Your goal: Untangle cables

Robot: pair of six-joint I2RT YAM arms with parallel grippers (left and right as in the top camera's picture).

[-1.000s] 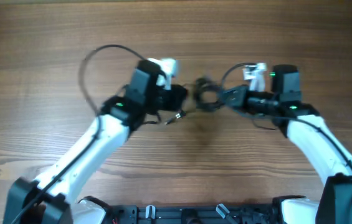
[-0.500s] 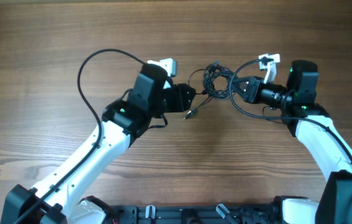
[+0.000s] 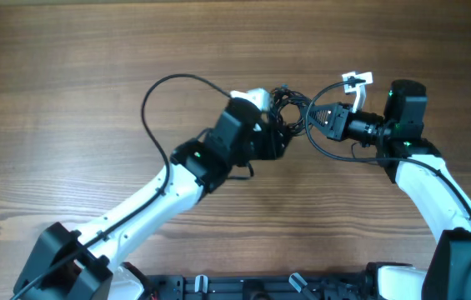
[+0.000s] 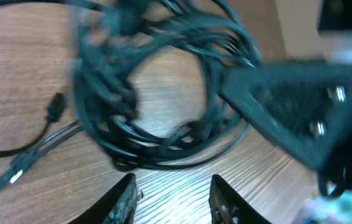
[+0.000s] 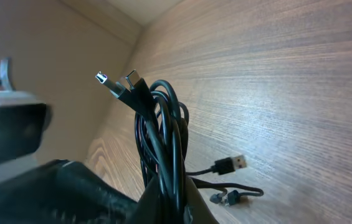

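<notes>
The left arm (image 3: 135, 212) reaches from the near left edge of the bench (image 3: 52, 67) towards the middle, and its own thick black lead (image 3: 146, 112) arches in a loop beside it. The left end effector (image 4: 172, 200) sits at the near-left side of the cables (image 3: 288, 107). Its fingers are spread, with only bare wood between the tips.

The cables form a knotted ring of thin black cords at the middle of the bench, between the two end effectors. In the left wrist view, which is blurred, two loose ends trail off to the left of the ring. One is a small black plug (image 4: 54, 109) and the other a flat plug with a pale tip (image 4: 10, 177); both hang in the air above the wood.

The right end effector (image 5: 166, 200) is pressed together on the right side of the bundle. Several strands are pinched between its fingers and run up out of them. Two plug ends (image 5: 116, 84) stick out at the top of that held bunch. A USB plug (image 5: 235, 163) dangles in the air beside it, with a smaller connector (image 5: 225, 198) nearby.

The right arm (image 3: 423, 179) comes in from the near right corner.
</notes>
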